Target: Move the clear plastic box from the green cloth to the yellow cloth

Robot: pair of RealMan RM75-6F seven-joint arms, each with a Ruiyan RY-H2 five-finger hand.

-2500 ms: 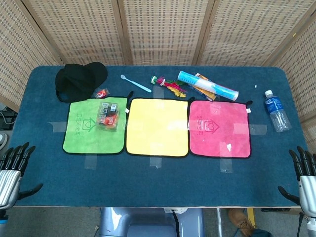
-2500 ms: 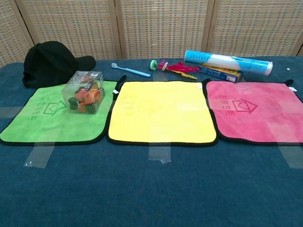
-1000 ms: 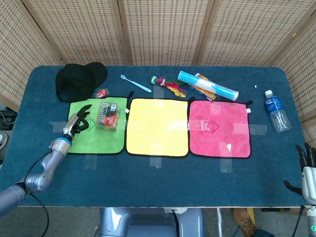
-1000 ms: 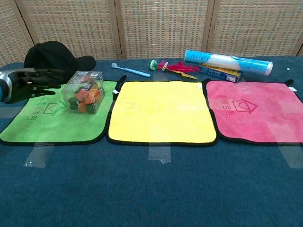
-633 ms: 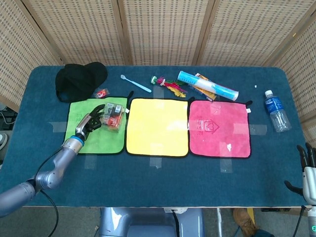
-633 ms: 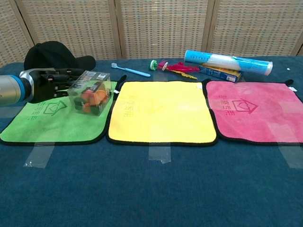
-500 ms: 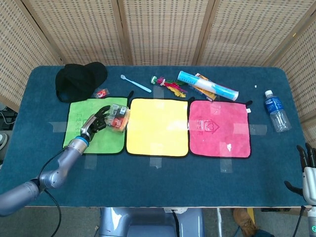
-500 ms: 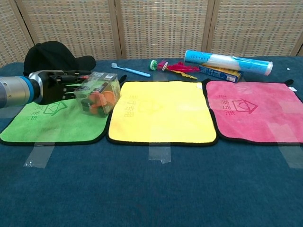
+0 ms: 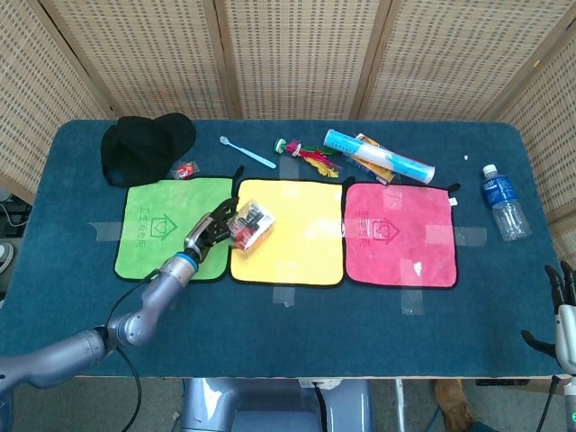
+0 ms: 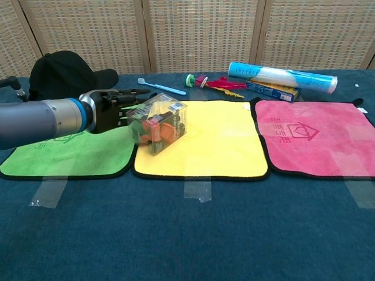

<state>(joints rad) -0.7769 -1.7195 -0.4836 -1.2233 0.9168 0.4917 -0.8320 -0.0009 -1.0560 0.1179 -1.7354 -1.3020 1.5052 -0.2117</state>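
The clear plastic box [image 9: 251,223] [image 10: 158,124], filled with small orange, red and dark items, rests turned on the left part of the yellow cloth [image 9: 297,243] [image 10: 217,143]. My left hand [image 9: 209,232] [image 10: 108,110] pushes it from its left side, with the forearm lying across the green cloth [image 9: 148,225] [image 10: 70,153]. The green cloth has nothing on it. My right hand [image 9: 564,317] hangs at the table's near right corner with its fingers apart and nothing in it; only the head view shows it.
A pink cloth [image 9: 400,234] [image 10: 310,137] lies right of the yellow one. Along the back are a black cap [image 9: 144,144] [image 10: 61,73], a toothbrush [image 9: 247,153] [image 10: 161,87], a red shuttlecock [image 9: 306,153] [image 10: 217,82] and a blue-white tube [image 9: 378,156] [image 10: 281,76]. A water bottle [image 9: 504,202] lies far right.
My left hand has pushed the box rightward off the green cloth onto the yellow cloth's left part, turning it. The right hand has stayed put.
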